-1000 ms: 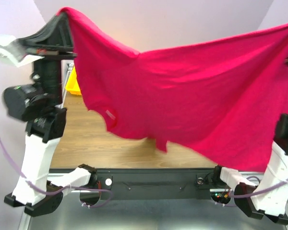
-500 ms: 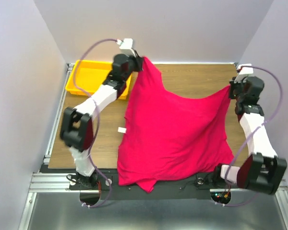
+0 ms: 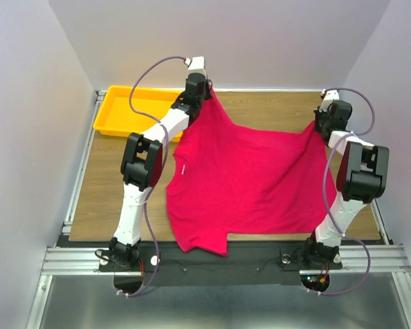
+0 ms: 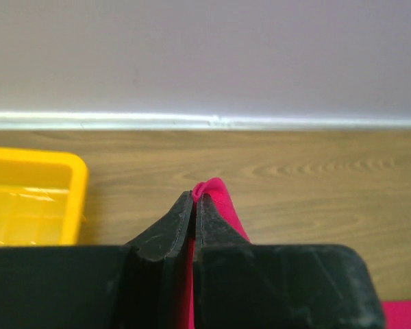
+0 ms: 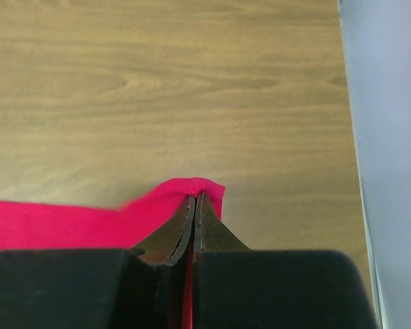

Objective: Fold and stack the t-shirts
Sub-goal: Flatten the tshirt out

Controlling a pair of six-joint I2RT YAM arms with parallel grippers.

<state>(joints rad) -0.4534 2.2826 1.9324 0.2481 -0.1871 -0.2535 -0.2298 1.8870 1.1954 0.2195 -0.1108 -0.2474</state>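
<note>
The left arm (image 3: pixel 140 171) runs from its base at 7 o'clock far out toward 12, almost fully stretched, with its wrist raised well above the far edge of the surface (image 3: pixel 103 185), just right of the yellow tray (image 3: pixel 133 110). The right arm (image 3: pixel 356 171) rises from its base at 5 o'clock, folds at a high elbow and bends on to the far right of the surface, near 2 o'clock. The left fingers (image 4: pixel 194 200) are pressed together on a small fold of the shirt (image 3: pixel 246 178), a nub of cloth poking out past the tips. The right fingers (image 5: pixel 194 200) are likewise closed tight, on a hemmed corner that curls over their tips. The shirt is plain crimson-pink and lies spread open, mostly flat with soft wrinkles, over the middle of the surface between the two arms. Its far edge hangs in a shallow sag between the two pinched points, and the left one is drawn up into a narrow peak at 12 o'clock. Its near edge overhangs the front of the surface at 6 o'clock, where a pointed flap droops over the black rail. A small white label (image 3: pixel 181 166) shows at the 9 o'clock edge, so the neck end seems to face 9 and the body's length seems to run from 9 toward 3, though the spread patch is about as deep as it is wide.
</note>
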